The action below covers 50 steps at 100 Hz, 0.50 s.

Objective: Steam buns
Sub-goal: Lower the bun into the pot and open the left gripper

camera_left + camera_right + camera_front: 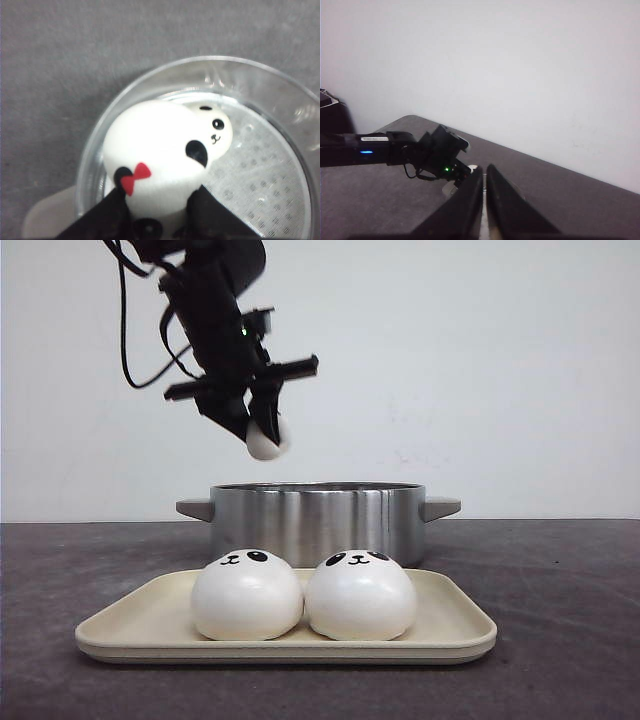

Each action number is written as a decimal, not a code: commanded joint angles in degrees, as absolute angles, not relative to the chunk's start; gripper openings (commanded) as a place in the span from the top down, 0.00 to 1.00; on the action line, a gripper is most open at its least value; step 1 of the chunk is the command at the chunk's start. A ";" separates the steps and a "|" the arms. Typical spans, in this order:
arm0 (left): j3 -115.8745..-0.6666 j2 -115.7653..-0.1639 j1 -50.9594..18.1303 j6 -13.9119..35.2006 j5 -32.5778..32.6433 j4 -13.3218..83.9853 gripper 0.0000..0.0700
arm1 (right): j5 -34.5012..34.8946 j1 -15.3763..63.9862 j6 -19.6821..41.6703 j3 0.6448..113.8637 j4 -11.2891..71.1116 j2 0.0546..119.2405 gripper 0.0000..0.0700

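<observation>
Bun (266, 443) held in left hand (259, 432) above pot (316, 523) rim (clear gap); right hand (484, 200) fingers nearly together.

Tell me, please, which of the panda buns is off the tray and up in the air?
The bun gripped by the left hand above the steel pot; two others sit on the tray, a fourth inside the pot.

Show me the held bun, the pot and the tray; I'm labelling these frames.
held bun (155, 145): left wrist view, on its white dome.
pot (315, 520): front view, on its steel side wall.
tray (455, 625): front view, on its bare right rim.
</observation>
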<state>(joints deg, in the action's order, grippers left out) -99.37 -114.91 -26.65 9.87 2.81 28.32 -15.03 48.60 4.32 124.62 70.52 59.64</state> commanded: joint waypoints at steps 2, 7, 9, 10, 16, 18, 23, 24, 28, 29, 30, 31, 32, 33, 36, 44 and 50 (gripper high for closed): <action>-100.77 -118.15 -27.00 10.20 2.44 27.38 1.00 | -15.05 49.17 4.12 125.89 69.89 60.20 1.00; -100.77 -119.17 -27.00 10.20 2.31 27.11 1.00 | -15.05 49.17 4.34 125.91 69.93 60.20 1.00; -100.77 -119.55 -27.03 10.22 2.11 27.00 1.00 | -15.05 49.17 4.36 125.91 69.91 60.20 1.00; -100.77 -119.72 -27.03 10.22 1.93 26.98 1.00 | -15.05 49.17 4.38 125.91 69.91 60.20 1.00; -100.77 -120.57 -27.03 10.37 1.45 26.50 1.00 | -15.05 49.17 4.49 125.91 69.91 60.20 1.00; -100.77 -120.84 -27.03 10.76 1.45 26.15 1.00 | -15.05 49.17 4.49 125.91 69.93 60.20 1.00; -100.77 -121.36 -27.03 11.86 1.45 25.17 0.99 | -15.05 49.17 4.56 125.91 69.95 60.20 1.00; -100.77 -121.47 -27.03 11.97 1.45 24.93 0.99 | -15.05 49.17 4.56 125.91 69.95 60.20 1.00; -100.77 -121.82 -27.03 12.75 1.43 23.94 0.93 | -15.05 49.17 4.71 125.91 69.98 60.20 1.00; -100.77 -121.86 -27.03 12.99 1.43 23.75 0.91 | -15.05 49.17 4.75 125.91 69.98 60.20 1.00; -100.77 -121.89 -27.00 13.19 1.43 23.57 0.89 | -15.05 49.17 4.80 125.91 69.98 60.20 1.00; -100.77 -121.93 -27.00 13.32 1.43 23.42 0.87 | -15.05 49.17 4.86 125.89 69.98 60.20 1.00; -100.77 -121.97 -27.00 13.45 1.43 23.24 0.85 | -15.05 49.17 4.95 125.91 69.95 60.20 1.00; -100.77 -121.99 -27.00 13.54 1.45 23.07 0.82 | -15.05 49.17 4.99 125.91 69.98 60.20 1.00; -100.77 -122.10 -27.00 13.63 1.45 22.74 0.74 | -15.05 49.17 5.15 125.91 69.95 60.20 1.00; -100.77 -122.28 -27.00 13.56 1.48 22.44 0.58 | -15.07 49.17 5.23 125.91 69.95 60.20 1.00; -100.77 -122.41 -27.00 13.54 1.48 22.68 0.52 | -15.07 49.17 5.28 125.89 69.95 60.20 1.00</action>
